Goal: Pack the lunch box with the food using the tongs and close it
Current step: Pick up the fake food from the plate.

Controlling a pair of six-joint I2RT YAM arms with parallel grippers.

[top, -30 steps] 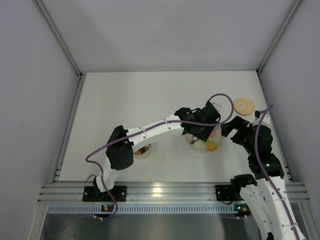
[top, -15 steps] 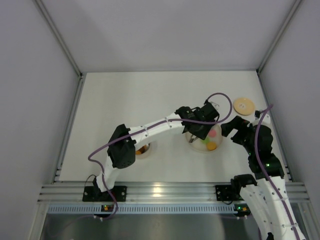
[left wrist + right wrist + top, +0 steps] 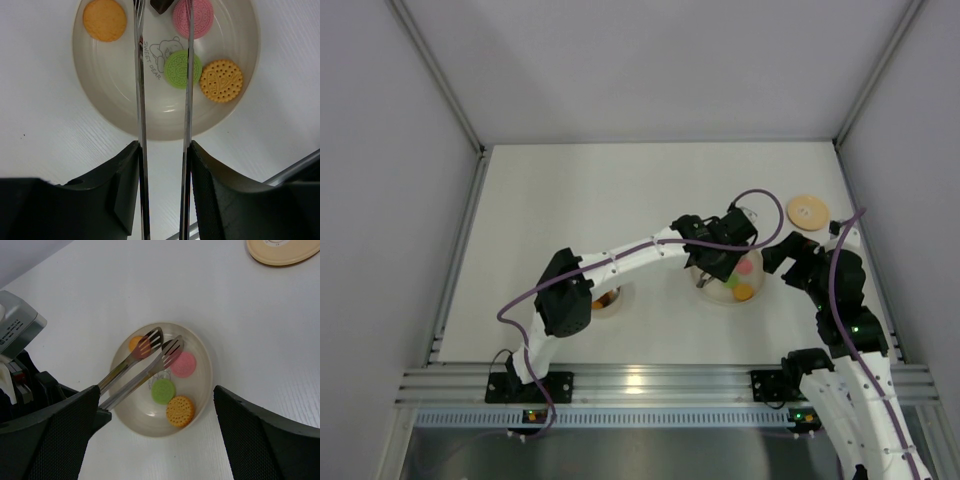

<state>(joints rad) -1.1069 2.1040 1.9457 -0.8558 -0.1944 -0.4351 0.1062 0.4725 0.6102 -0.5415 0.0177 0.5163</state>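
Partly: tongs (image 3: 140, 100) tips cut off (top edge) | lunch box (image 3: 613, 300) half-hidden

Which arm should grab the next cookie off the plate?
Left. The left gripper holds the tongs, tips over the plate near the pink cookie. The right gripper hangs open and empty.
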